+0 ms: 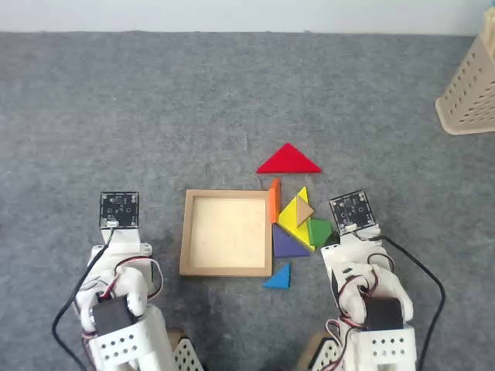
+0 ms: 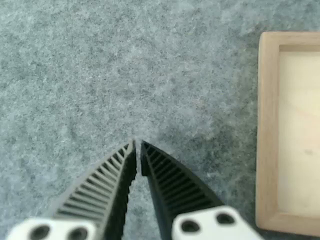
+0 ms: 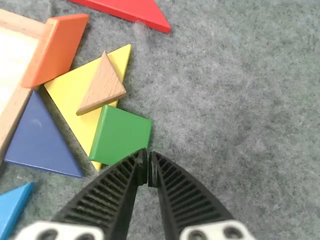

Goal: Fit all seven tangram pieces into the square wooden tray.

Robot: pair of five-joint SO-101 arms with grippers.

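High view: tangram pieces [image 1: 289,221] beside tray [image 1: 186,233]

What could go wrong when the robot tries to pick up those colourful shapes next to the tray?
The wood triangle lies on the yellow triangle, so lifting the yellow one first would likely tip it off. The pieces sit packed together; the right hand, shut near the green square, might shove neighbours when grabbing. The orange piece seems to lean on the tray rim and could slip.
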